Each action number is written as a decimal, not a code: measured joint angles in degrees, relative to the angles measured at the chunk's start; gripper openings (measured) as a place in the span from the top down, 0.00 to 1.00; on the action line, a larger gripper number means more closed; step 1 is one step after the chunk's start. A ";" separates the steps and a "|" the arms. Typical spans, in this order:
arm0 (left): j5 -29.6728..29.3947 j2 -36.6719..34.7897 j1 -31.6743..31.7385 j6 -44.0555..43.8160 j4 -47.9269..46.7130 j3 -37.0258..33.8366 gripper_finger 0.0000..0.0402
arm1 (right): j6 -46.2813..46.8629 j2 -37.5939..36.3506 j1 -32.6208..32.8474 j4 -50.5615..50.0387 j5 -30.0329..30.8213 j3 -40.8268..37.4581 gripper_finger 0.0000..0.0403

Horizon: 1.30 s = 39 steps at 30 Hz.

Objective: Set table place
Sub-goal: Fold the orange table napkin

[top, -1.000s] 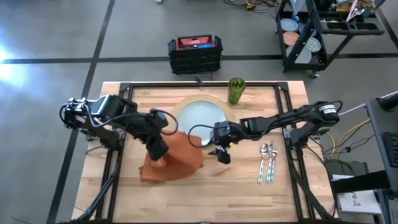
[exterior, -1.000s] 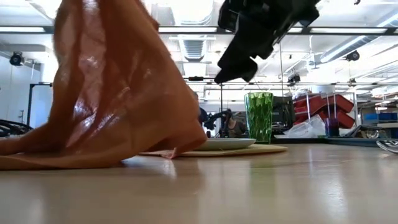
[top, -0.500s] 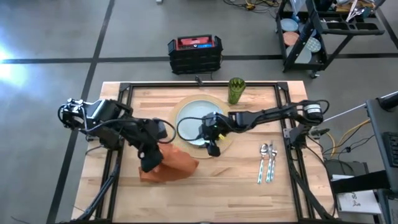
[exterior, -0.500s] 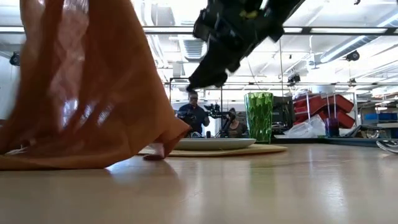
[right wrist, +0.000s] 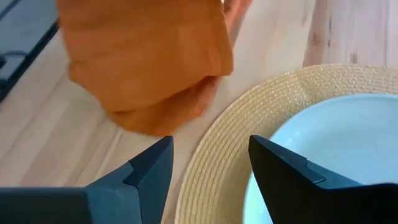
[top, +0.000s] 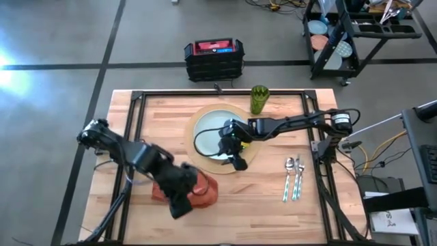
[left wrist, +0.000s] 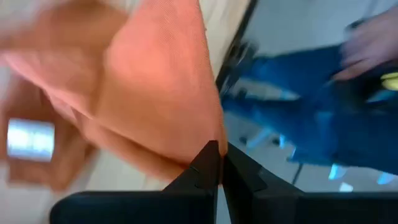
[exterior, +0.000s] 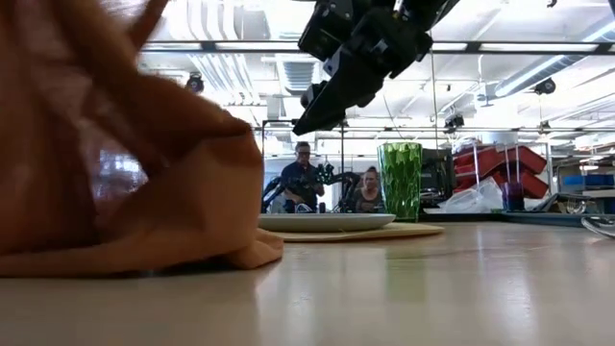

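napkin (top: 198,190) | L tool (left wrist: 219,163) pinching it, folding on counter (top: 259,205) | R tool (right wrist: 210,163) spread, hovering over placemat (right wrist: 217,149) | next: release, flatten beside plate (top: 213,130)

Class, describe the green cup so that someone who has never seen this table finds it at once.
Start at the wooden table and find the round placemat holding the pale plate. Just past its far right edge stands the green cup, the only tall, translucent green thing there.

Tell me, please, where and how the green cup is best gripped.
Grip the green cup around its mid wall, coming level from the side facing the right gripper. It stands upright, tall and narrow, beside the placemat, its sides free.
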 joint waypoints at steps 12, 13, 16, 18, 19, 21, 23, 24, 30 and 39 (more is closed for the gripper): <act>3.76 -0.17 -11.59 -28.45 34.84 -23.09 1.00 | -0.85 0.89 0.20 5.66 -7.35 -0.02 0.52; 3.55 -0.17 -12.58 -30.70 36.17 -24.30 1.00 | 0.12 1.29 0.20 6.49 -8.58 0.23 0.52; 3.29 -0.17 -15.14 -36.16 40.54 -27.54 1.00 | 1.93 3.67 0.26 7.48 -11.82 1.41 0.52; 3.27 -0.17 -16.28 -38.78 44.38 -30.05 1.00 | 2.12 5.88 0.47 7.56 -12.90 2.91 0.52; 3.27 -0.17 -16.55 -39.67 45.55 -31.14 1.00 | 2.14 7.03 0.55 7.48 -13.04 3.82 0.52; 3.32 -0.17 -16.55 -41.15 46.74 -32.95 1.00 | 2.19 9.71 0.89 7.71 -13.81 6.40 0.52; 3.32 -0.17 -16.42 -41.14 46.20 -34.37 1.00 | 2.51 12.23 1.18 7.54 -14.55 9.22 0.52; 3.32 -0.17 -16.31 -41.00 46.28 -35.03 1.00 | 2.70 13.69 1.39 7.57 -14.67 11.04 0.52; 3.80 -0.17 -16.21 -41.53 45.98 -37.67 1.00 | 5.07 22.55 2.27 7.06 -17.65 21.88 0.52; 5.26 -0.27 -16.47 -41.94 42.14 -36.78 1.00 | 3.90 34.56 4.01 0.14 -17.49 37.64 0.52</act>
